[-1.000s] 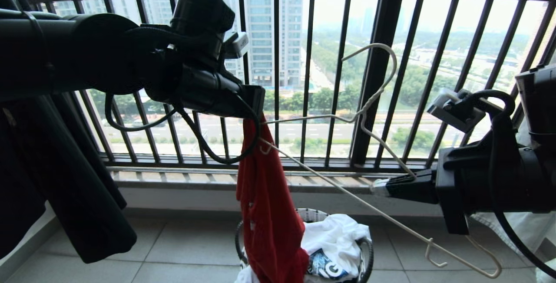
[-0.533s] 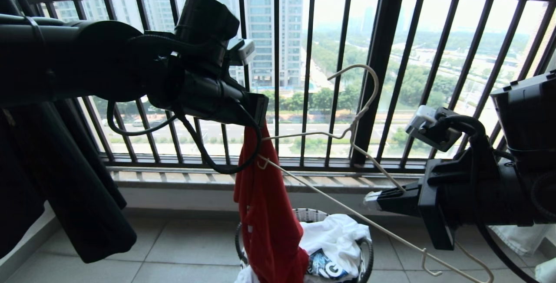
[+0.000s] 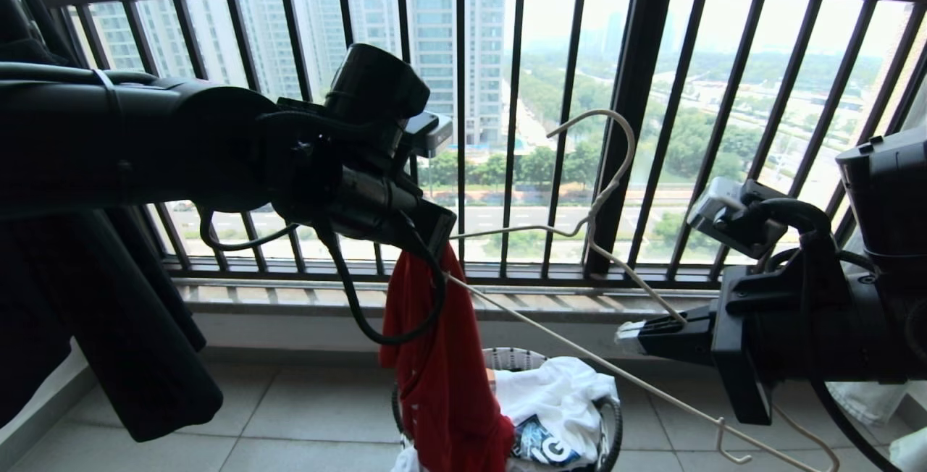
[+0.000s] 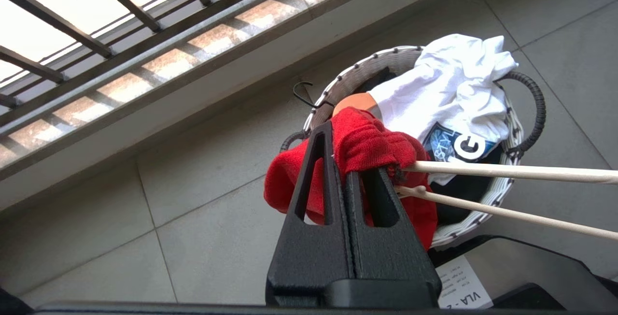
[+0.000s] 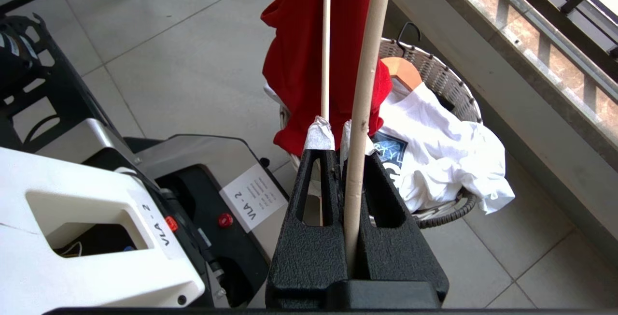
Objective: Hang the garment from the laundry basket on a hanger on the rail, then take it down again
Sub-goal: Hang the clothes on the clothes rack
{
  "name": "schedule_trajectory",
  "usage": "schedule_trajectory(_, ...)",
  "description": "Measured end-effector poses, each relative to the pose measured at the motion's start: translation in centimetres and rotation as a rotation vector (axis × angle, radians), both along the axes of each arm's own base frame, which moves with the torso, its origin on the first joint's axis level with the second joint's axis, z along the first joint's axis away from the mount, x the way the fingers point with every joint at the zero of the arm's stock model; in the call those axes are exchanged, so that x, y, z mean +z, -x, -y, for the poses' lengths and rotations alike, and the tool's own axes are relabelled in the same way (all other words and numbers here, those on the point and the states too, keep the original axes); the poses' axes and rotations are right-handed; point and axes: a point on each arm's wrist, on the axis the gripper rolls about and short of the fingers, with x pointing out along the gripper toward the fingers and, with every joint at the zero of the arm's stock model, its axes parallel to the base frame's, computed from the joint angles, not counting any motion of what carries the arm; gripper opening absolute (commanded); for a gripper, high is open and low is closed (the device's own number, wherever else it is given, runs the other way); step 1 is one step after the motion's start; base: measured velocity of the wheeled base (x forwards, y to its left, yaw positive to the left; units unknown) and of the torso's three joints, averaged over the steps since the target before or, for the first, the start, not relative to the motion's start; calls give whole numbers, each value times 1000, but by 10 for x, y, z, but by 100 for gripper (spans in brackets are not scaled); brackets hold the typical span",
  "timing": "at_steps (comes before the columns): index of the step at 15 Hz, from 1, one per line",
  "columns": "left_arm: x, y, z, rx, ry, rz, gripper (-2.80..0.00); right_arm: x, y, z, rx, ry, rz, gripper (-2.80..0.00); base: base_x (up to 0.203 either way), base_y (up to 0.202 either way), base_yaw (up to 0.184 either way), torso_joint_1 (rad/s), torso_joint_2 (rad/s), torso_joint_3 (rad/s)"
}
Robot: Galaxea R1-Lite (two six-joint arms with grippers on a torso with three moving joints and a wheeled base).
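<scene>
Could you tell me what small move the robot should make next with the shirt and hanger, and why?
Probably the right gripper, shut on the hanger, should push its end further into the red T-shirt. The left gripper pinches the fabric beside that end, and most of the hanger is bare.

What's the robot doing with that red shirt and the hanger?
It is putting the red T-shirt onto the thin wire hanger. The left end effector is shut on a bunch of the shirt's fabric, holding it up over the laundry basket. The right end effector is shut on the hanger's sloping arm, and the hanger's far end is poked into the shirt beside the left one. The shirt's lower part hangs down to the basket, where a white shirt lies.
</scene>
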Motion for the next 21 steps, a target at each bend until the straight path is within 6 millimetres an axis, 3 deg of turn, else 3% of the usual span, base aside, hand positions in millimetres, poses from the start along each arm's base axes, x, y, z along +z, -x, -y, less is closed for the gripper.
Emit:
schedule_trajectory(4, 2, -14, -13, 64, -16, 28, -280, 2, 0, 8, -13, 2, 25, -280, 0, 0, 0, 0, 0, 0)
schedule_trajectory(8, 4, -4, 0, -39, 77, -17, -280, -2, 0, 2, 11, 9, 6, -280, 0, 0, 0, 0, 0, 0)
schedule_trajectory(15, 3, 1, -1, -51, 67, -23, -280, -3, -3, 4, -2, 13, 6, -280, 0, 0, 0, 0, 0, 0)
schedule_trajectory(21, 8, 16, 13, -129, 133, -52, -280, -8, -5, -1, 16, 18, -14, -280, 0, 0, 0, 0, 0, 0)
